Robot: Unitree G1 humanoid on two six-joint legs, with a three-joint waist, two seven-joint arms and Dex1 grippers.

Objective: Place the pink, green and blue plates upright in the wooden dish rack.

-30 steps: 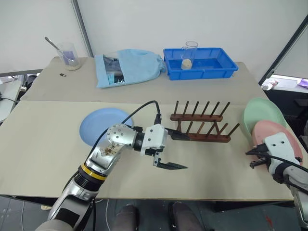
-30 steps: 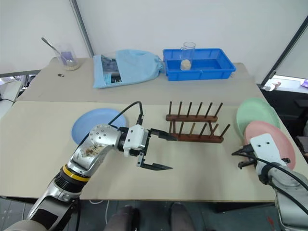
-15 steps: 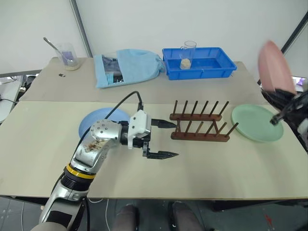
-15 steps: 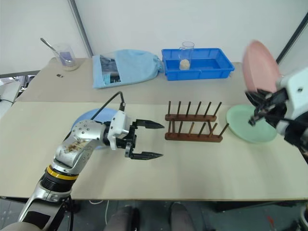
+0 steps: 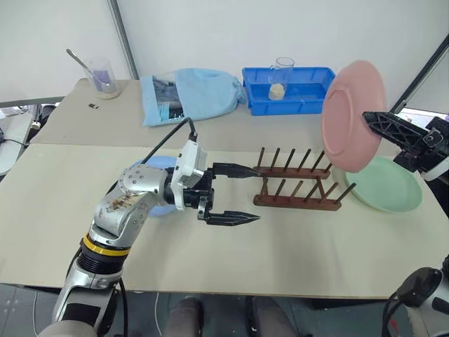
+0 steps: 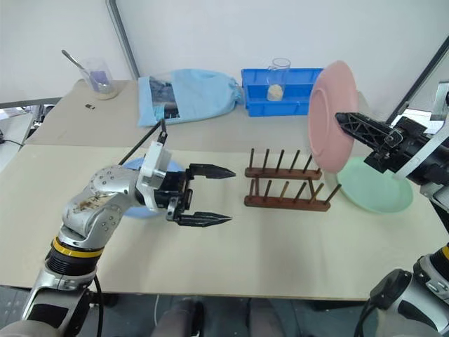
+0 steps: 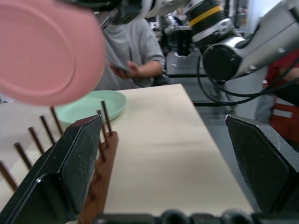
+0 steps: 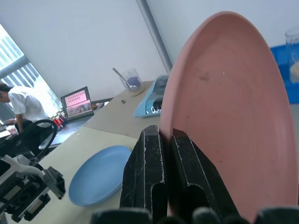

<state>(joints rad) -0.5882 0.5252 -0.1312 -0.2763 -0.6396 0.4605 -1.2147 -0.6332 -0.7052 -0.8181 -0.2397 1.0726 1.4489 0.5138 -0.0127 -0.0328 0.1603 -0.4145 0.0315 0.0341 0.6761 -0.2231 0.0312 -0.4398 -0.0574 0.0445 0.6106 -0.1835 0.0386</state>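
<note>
I take the wooden rack (image 5: 298, 181) as my landmark. My right gripper (image 6: 345, 123) holds the pink plate (image 5: 353, 115) on edge in the air, above and just past the rack's right end; its two fingers are pinched tight on the plate's rim, which the right wrist view confirms. The plate's lower edge hangs clear of the pegs, and the slots between the pegs are all free. The green plate (image 5: 390, 185) lies flat on the table just right of the rack, near the table's right edge. My left gripper (image 5: 245, 194) hovers level just left of the rack, jaws spread wide with nothing between them, its upper fingertip close to the nearest pegs. The blue plate (image 6: 137, 189) lies flat further left, partly hidden behind that arm. Beyond the rack, well apart, sit a blue tray (image 5: 302, 89) with a glass (image 5: 281, 75) and a light blue bag (image 5: 193, 93)
</note>
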